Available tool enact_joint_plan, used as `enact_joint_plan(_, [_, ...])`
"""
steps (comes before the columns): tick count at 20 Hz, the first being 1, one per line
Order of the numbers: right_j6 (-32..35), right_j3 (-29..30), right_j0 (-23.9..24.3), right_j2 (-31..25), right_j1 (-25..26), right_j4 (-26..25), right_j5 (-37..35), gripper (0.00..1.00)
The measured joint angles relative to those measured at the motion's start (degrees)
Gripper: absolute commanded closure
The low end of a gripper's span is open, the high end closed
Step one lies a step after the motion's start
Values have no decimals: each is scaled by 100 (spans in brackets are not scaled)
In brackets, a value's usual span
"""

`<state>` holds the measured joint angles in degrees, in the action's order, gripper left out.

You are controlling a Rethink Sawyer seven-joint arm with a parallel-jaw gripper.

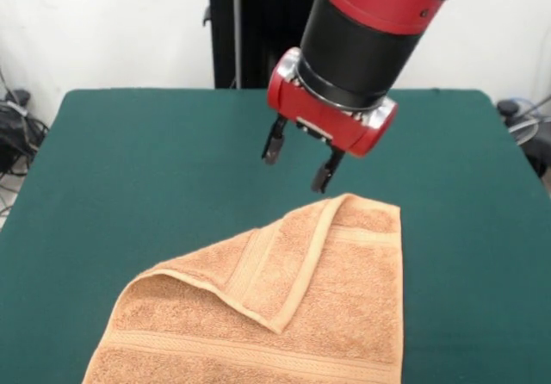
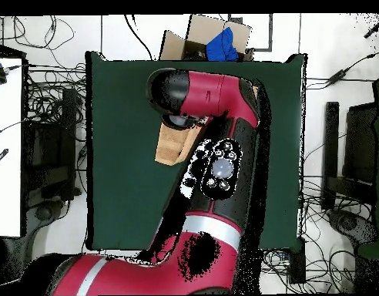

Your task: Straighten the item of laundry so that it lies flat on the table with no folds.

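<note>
In the front view, the towel [image 1: 284, 315] is cut off by the bottom edge of the frame, so its near border is not seen. In the overhead view, most of the towel is hidden under the arm [image 2: 216, 100]; only a narrow strip is shown at centre left of the arm. The gripper is covered there by the arm's head. The surface [image 1: 129, 169] is clipped at both lower sides of the front view.

No text, label, brand, number or sign can be read on anything in either view.
</note>
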<state>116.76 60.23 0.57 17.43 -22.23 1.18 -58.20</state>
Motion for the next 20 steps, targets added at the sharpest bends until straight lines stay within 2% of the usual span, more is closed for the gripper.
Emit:
enact_joint_plan(5, [21, -34, 77, 6, 117, 66, 24, 0])
enact_joint_plan(10, [20, 71, 864, -685, 173, 558, 147, 0])
enact_joint_plan(15, [-13, 168, 1583, -1205, 188, 712, 199, 0])
enact_joint_plan(20, [-283, 521, 2273, -1884, 80, 924, 218, 0])
